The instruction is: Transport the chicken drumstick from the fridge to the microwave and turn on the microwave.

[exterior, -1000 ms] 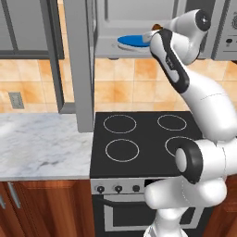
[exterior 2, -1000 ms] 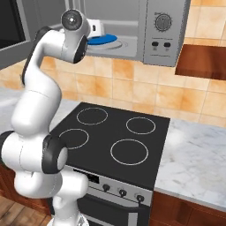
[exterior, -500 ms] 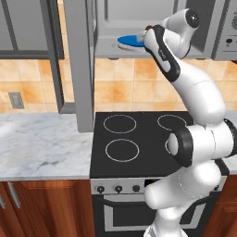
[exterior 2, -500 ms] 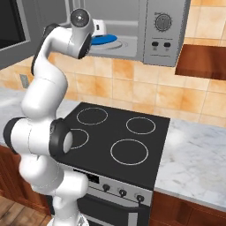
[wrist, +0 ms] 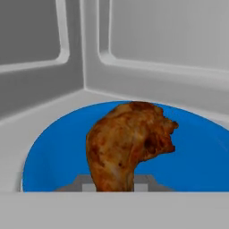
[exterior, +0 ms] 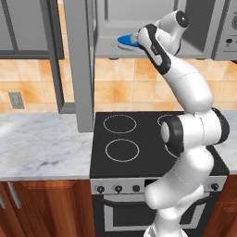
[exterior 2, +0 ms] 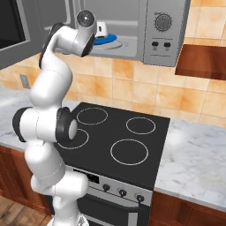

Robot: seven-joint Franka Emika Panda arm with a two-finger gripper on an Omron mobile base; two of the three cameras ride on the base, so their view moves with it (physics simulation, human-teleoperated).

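Observation:
The microwave (exterior 2: 163, 26) hangs above the stove with its door (exterior: 78, 65) swung wide open to the left. Inside it lies the blue round plate (wrist: 53, 156), also seen as a blue edge (exterior: 124, 40) under my hand. My gripper (exterior 2: 102, 30) reaches into the cavity just over the plate (exterior 2: 110, 40). In the hand view the brown, lumpy chicken drumstick (wrist: 127, 143) stands up from between my fingers, close above the plate; the fingertips themselves show on either side of it. The microwave's button panel (exterior 2: 161, 31) is on its right side. The fridge is out of view.
A black four-ring stove (exterior: 139, 139) sits under the microwave, with marble counter to its left (exterior: 41, 139) and right (exterior 2: 198, 154). The open microwave door hangs down over the stove's left edge. A grey glass-fronted wall cabinet (exterior: 28, 23) is at the left.
My arm has stretched further forward, carrying the hand and the drumstick deeper into the microwave, over the blue plate. The base has not moved.

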